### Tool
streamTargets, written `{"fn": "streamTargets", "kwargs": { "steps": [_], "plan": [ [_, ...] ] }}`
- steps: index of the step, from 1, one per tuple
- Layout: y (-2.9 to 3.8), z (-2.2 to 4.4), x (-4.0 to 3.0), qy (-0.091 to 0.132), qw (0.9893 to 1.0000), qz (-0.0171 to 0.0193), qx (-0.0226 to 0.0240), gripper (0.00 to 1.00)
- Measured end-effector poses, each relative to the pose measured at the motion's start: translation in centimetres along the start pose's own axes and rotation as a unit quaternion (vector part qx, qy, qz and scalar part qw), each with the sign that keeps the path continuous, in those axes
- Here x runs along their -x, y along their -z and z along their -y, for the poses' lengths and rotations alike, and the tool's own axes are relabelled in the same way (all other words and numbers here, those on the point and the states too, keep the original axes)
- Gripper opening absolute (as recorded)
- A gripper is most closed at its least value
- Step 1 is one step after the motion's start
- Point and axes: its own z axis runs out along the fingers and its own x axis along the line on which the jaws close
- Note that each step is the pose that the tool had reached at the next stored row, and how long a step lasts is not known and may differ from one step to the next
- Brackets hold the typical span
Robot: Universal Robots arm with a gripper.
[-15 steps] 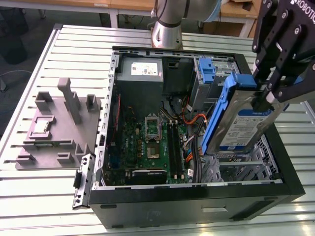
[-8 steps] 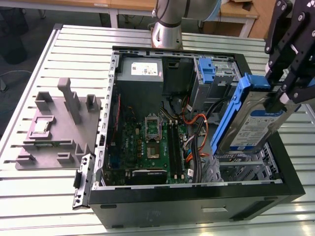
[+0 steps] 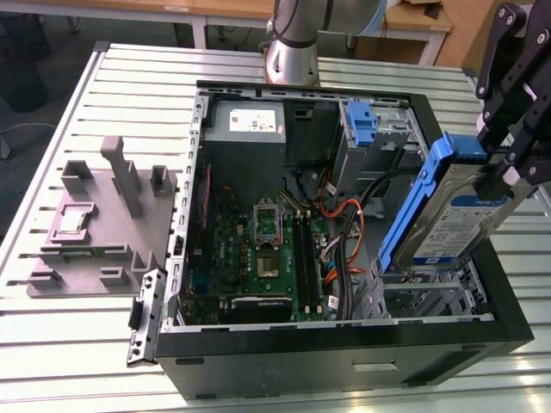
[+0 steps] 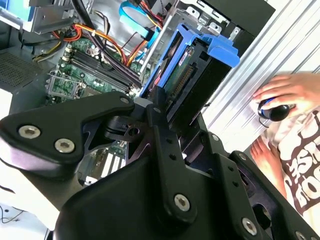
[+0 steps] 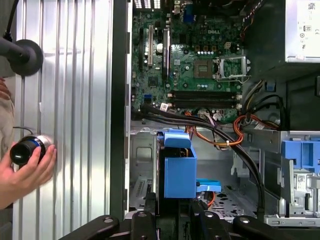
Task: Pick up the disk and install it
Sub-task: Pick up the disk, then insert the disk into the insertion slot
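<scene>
Blue rails frame the disk (image 3: pixel 452 219), which hangs tilted over the open case (image 3: pixel 344 348) at the exterior view's right. Its labelled face is turned toward that camera. Its lower end dips inside the case above the metal drive cage (image 3: pixel 422 297), and its upper end rises past the case wall. The black gripper (image 3: pixel 508 172) is clamped on the disk's upper end, with a finger on either side of it.

In the second wrist view the disk (image 4: pixel 192 75) reaches away from the gripper (image 4: pixel 160 110) toward the case interior, showing its connector edge between the blue rails. In the first wrist view the disk (image 5: pixel 179 172) is seen edge-on over the cage, close to a bundle of orange and black cables (image 5: pixel 225 135).

A green motherboard (image 3: pixel 258 249) lies flat on the case floor. A grey power supply (image 3: pixel 245 129) fills the far corner, nearest the arm's base (image 3: pixel 293 43). A bare blue bracket (image 3: pixel 362 120) sits in a bay beside the power supply.

The case rests on a ribbed metal table (image 3: pixel 77 344). A grey moulded fixture (image 3: pixel 103 215) lies on the table at the exterior view's left, apart from the case. In the first wrist view a person's hand (image 5: pixel 30 172) rests on the table beside the case wall, fingers around a small black cylinder (image 5: pixel 22 152).
</scene>
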Motion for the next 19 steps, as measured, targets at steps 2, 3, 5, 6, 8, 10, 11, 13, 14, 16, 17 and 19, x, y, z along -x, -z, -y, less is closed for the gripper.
{"fn": "streamTargets", "kwargs": {
  "steps": [2, 3, 5, 6, 8, 10, 11, 13, 14, 16, 17, 19],
  "plan": [
    [-0.14, 0.07, 0.00, 0.000, 1.0000, 0.0000, 0.0000, 0.35],
    [-0.15, 0.08, 0.00, 0.000, 1.0000, 0.0000, 0.0000, 0.35],
    [-0.16, 0.09, 0.00, 0.000, 1.0000, -0.0001, 0.0000, 0.35],
    [-0.16, 0.09, 0.00, 0.000, 1.0000, 0.0000, 0.0000, 0.35],
    [-0.18, 0.09, 0.00, 0.000, 1.0000, 0.0002, 0.0000, 0.35],
    [-0.27, 0.10, -0.01, 0.000, 1.0000, 0.0029, 0.0000, 0.35],
    [-0.30, 0.10, 0.00, 0.000, 1.0000, 0.0084, 0.0000, 0.35],
    [-0.32, 0.10, 0.00, 0.000, 0.9999, 0.0157, 0.0000, 0.35],
    [-0.34, 0.12, 0.00, 0.000, 0.9999, 0.0163, 0.0000, 0.35],
    [-0.43, 0.21, 0.00, 0.000, 0.9999, 0.0164, 0.0000, 0.35],
    [-0.47, 0.31, 0.00, 0.000, 0.9999, 0.0164, 0.0001, 0.35],
    [-0.52, 0.63, 0.00, 0.000, 0.9999, 0.0164, 0.0000, 0.35]
  ]
}}
